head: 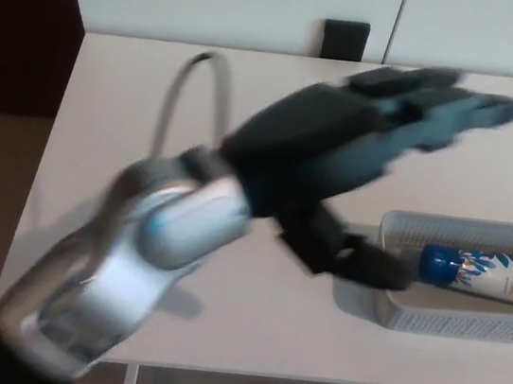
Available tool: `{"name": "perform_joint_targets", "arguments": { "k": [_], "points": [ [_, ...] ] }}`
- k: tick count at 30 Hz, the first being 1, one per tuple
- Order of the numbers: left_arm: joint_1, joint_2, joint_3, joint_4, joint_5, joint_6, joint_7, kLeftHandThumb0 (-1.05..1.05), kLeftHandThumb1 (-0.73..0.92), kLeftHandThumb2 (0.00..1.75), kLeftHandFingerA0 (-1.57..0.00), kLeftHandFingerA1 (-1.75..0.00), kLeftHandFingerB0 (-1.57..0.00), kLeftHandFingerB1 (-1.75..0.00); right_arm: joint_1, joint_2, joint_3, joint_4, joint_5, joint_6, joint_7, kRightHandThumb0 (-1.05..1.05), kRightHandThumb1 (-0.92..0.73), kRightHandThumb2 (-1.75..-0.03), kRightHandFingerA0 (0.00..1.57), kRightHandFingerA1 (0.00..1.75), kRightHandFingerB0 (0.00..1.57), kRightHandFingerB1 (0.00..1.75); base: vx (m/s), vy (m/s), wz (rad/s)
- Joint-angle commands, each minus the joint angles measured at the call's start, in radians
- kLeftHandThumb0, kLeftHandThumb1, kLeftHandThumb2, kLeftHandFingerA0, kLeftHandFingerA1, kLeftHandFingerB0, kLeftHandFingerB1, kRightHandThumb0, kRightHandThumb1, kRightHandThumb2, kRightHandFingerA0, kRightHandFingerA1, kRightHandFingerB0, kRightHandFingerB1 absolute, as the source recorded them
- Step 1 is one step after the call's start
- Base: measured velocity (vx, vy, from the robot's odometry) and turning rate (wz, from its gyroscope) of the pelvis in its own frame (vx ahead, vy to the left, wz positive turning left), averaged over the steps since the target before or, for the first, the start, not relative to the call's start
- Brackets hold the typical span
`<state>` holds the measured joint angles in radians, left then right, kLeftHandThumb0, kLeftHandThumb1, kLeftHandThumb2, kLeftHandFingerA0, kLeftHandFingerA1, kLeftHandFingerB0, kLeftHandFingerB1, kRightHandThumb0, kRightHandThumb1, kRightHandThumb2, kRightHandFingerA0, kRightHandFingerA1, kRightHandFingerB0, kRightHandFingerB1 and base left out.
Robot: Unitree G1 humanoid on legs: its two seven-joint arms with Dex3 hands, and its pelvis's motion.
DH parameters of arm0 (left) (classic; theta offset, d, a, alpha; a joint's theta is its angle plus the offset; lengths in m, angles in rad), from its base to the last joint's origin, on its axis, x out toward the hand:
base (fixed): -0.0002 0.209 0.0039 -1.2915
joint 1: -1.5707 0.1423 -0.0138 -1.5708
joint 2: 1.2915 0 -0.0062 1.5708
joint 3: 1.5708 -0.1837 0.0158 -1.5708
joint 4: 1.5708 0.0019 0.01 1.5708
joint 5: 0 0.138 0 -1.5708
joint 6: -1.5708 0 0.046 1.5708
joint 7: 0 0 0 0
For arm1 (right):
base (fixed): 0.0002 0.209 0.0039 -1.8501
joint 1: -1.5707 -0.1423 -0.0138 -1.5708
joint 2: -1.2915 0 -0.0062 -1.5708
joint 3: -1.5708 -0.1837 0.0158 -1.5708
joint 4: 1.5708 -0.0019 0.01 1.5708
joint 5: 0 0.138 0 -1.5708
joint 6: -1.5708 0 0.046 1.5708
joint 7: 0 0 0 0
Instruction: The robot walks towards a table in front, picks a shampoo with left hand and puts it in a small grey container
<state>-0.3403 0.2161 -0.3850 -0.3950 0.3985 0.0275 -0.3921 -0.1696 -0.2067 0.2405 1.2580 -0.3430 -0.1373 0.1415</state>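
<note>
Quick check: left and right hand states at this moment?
Left hand: open, holding nothing; the shampoo lies in the grey container.
Right hand: not in view.

The shampoo (503, 276) lies in the container (448, 324) on the table (112, 134), the left robot hand (338, 156) just left of them.

You'll find the shampoo (502, 279), a white tube with a blue leaf print and a blue cap, lying on its side inside the small grey container (448, 326). Its cap is at the container's left end, and its body runs out of view on the right. The container is a shallow, light grey tray with perforated walls, sitting level on the white table (130, 136) near the front edge.
</note>
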Motion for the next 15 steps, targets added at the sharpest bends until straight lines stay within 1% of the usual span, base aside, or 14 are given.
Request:
{"name": "perform_joint_targets", "arguments": {
  "k": [1, 2, 4, 5, 6, 7, 8, 9, 10, 11, 12, 13, 14, 15],
  "points": [
    [0.782, 0.186, 0.623, -0.374, -0.535, -0.224, -0.238, -0.9, 0.51, 0.91, -0.02, -0.35, -0.07, -0.47, 0.071, -0.085, -0.05, 0.043, 0.036, -0.007, -0.004, -0.37, -0.69, -0.6, 0.64, 0.47, 0.53, 0.4, 0.0, 0.0, 0.0],
    [0.881, 0.17, 0.641, -0.326, -0.563, -0.304, -0.239, -0.94, 0.58, 0.59, 0.0, -0.48, -0.08, -0.44, 0.079, -0.083, -0.057, 0.045, 0.042, -0.007, -0.003, -0.38, -0.7, -0.61, 0.61, 0.46, 0.53, 0.41, 0.0, 0.0, 0.0],
    [0.969, 0.15, 0.647, -0.306, -0.587, -0.344, -0.233, -0.96, 0.55, 0.64, 0.0, -0.55, -0.09, -0.47, 0.089, -0.082, -0.064, 0.047, 0.046, -0.006, -0.003, -0.38, -0.7, -0.61, 0.6, 0.45, 0.52, 0.4, 0.0, 0.0, 0.0],
    [1.065, 0.125, 0.659, -0.274, -0.625, -0.386, -0.243, -0.85, 0.44, 0.87, 0.0, -0.43, -0.04, -0.47, 0.105, -0.08, -0.07, 0.051, 0.049, -0.001, -0.017, -0.38, -0.7, -0.61, 0.62, 0.45, 0.53, 0.4, 0.0, 0.0, 0.0],
    [1.102, 0.119, 0.666, -0.261, -0.642, -0.405, -0.249, -0.85, 0.44, 0.87, 0.0, -0.43, -0.04, -0.47, 0.111, -0.079, -0.072, 0.053, 0.049, 0.001, -0.022, -0.38, -0.7, -0.61, 0.62, 0.45, 0.53, 0.4, 0.0, 0.0, 0.0],
    [1.122, 0.106, 0.671, -0.239, -0.662, -0.413, -0.25, -0.96, 0.54, 0.58, 0.0, -0.5, -0.08, -0.5, 0.111, -0.078, -0.074, 0.054, 0.049, 0.007, -0.027, -0.38, -0.7, -0.61, 0.62, 0.45, 0.52, 0.39, 0.0, 0.0, 0.0],
    [1.165, 0.085, 0.696, -0.174, -0.674, -0.457, -0.25, -1.02, 0.46, 0.75, -0.01, -0.49, -0.05, -0.49, 0.116, -0.08, -0.074, 0.055, 0.046, 0.011, -0.035, -0.37, -0.69, -0.61, 0.64, 0.46, 0.53, 0.39, 0.0, 0.0, 0.0],
    [1.195, 0.072, 0.711, -0.136, -0.681, -0.481, -0.253, -1.01, 0.45, 0.74, -0.01, -0.51, -0.03, -0.5, 0.122, -0.084, -0.078, 0.057, 0.048, 0.009, -0.034, -0.38, -0.69, -0.61, 0.64, 0.46, 0.52, 0.4, 0.0, 0.0, 0.0],
    [1.217, 0.063, 0.716, -0.099, -0.69, -0.505, -0.258, -0.82, 0.52, 0.94, -0.02, -0.47, 0.0, -0.48, 0.129, -0.089, -0.083, 0.057, 0.052, 0.005, -0.029, -0.37, -0.69, -0.61, 0.63, 0.46, 0.53, 0.4, 0.0, 0.0, 0.0],
    [1.224, 0.06, 0.716, -0.073, -0.695, -0.526, -0.26, -0.82, 0.52, 0.94, -0.02, -0.47, 0.0, -0.48, 0.132, -0.092, -0.084, 0.057, 0.051, 0.002, -0.027, -0.37, -0.69, -0.61, 0.63, 0.46, 0.53, 0.4, 0.0, 0.0, 0.0],
    [1.232, 0.061, 0.719, -0.051, -0.7, -0.532, -0.27, -0.42, 0.05, 0.8, -0.02, -0.57, 0.0, -0.53, 0.131, -0.092, -0.085, 0.057, 0.05, 0.003, -0.028, -0.37, -0.69, -0.61, 0.64, 0.47, 0.53, 0.41, 0.0, 0.0, 0.0],
    [1.254, 0.085, 0.711, 0.002, -0.7, -0.555, -0.311, -0.89, 0.42, 0.82, -0.16, -0.62, -0.34, -0.53, 0.13, -0.09, -0.087, 0.058, 0.051, 0.005, -0.028, -0.37, -0.68, -0.6, 0.65, 0.48, 0.53, 0.4, 0.0, 0.0, 0.0],
    [1.272, 0.114, 0.695, 0.033, -0.695, -0.581, -0.346, -0.89, 0.42, 0.82, -0.16, -0.62, -0.34, -0.53, 0.131, -0.088, -0.09, 0.058, 0.052, 0.004, -0.028, -0.37, -0.68, -0.6, 0.65, 0.48, 0.53, 0.4, 0.0, 0.0, 0.0],
    [1.292, 0.133, 0.682, 0.037, -0.692, -0.573, -0.374, -0.9, 0.46, 0.55, -0.21, -0.63, -0.38, -0.47, 0.134, -0.085, -0.092, 0.059, 0.053, 0.005, -0.027, -0.37, -0.68, -0.6, 0.67, 0.47, 0.54, 0.41, 0.0, 0.0, 0.0]
  ]
}}
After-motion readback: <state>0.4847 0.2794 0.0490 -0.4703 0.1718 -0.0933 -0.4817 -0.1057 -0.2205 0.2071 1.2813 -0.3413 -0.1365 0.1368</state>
